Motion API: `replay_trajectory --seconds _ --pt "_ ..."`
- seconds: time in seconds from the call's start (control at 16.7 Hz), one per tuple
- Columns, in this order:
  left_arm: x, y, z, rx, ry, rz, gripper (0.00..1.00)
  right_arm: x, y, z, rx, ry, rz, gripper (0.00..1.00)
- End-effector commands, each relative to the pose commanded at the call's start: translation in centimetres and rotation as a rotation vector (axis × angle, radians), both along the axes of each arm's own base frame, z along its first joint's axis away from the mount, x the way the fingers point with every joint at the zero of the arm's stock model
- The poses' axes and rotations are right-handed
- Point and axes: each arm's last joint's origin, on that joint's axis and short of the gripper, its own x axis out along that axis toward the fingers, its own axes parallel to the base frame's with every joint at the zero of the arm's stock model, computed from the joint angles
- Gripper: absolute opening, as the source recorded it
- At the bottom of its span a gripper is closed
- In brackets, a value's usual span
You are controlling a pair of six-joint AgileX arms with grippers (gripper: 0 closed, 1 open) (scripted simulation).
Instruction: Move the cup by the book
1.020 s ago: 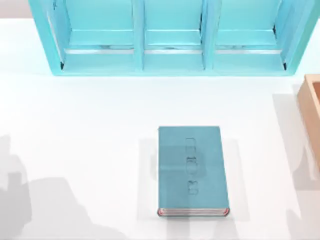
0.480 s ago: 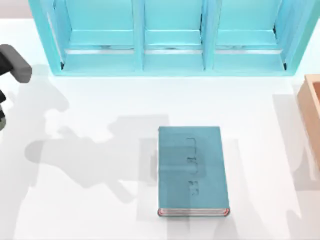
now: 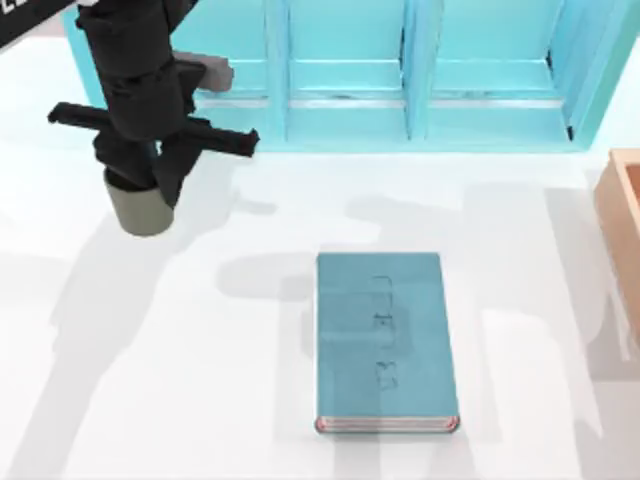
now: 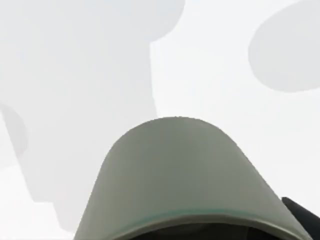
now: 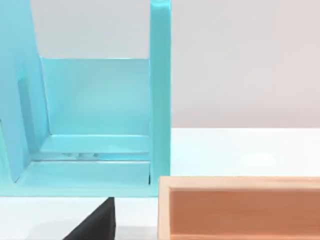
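My left gripper is at the table's far left, in front of the shelf, shut on the cup. The small olive-grey cup hangs upright under the black fingers, well to the left of the book and farther back. In the left wrist view the cup is very close, with a dark fingertip at its side. The teal book lies flat at the table's middle, its pale page edge with reddish trim toward the front. Part of my right gripper is a dark shape near the wooden box.
A large cyan shelf unit spans the back of the table. A light wooden box stands at the right edge, also seen as the box beside the shelf's end. White table lies between cup and book.
The left arm has come in from the left edge, carrying the cup, and now hangs in front of the shelf. The book has not moved.
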Motion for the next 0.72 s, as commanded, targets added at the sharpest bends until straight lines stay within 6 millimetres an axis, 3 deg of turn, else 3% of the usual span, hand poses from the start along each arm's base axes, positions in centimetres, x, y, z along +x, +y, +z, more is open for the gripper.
replay_trajectory --seconds 0.18,0.36,0.54,0.72 --pt "-0.4 -5.0 0.8 0.002 -0.034 0.151 0.00 0.0 0.0 0.0 0.000 0.000 0.000 1.00" --pt "-1.2 -8.6 1.7 -0.010 -0.071 0.241 0.00 0.0 0.0 0.0 0.000 0.000 0.000 1.00" --pt "-1.8 -10.3 2.2 -0.021 -0.093 0.278 0.00 0.0 0.0 0.0 0.000 0.000 0.000 1.00" --pt "-1.8 -10.4 2.2 -0.022 -0.095 0.280 0.00 0.0 0.0 0.0 0.000 0.000 0.000 1.00"
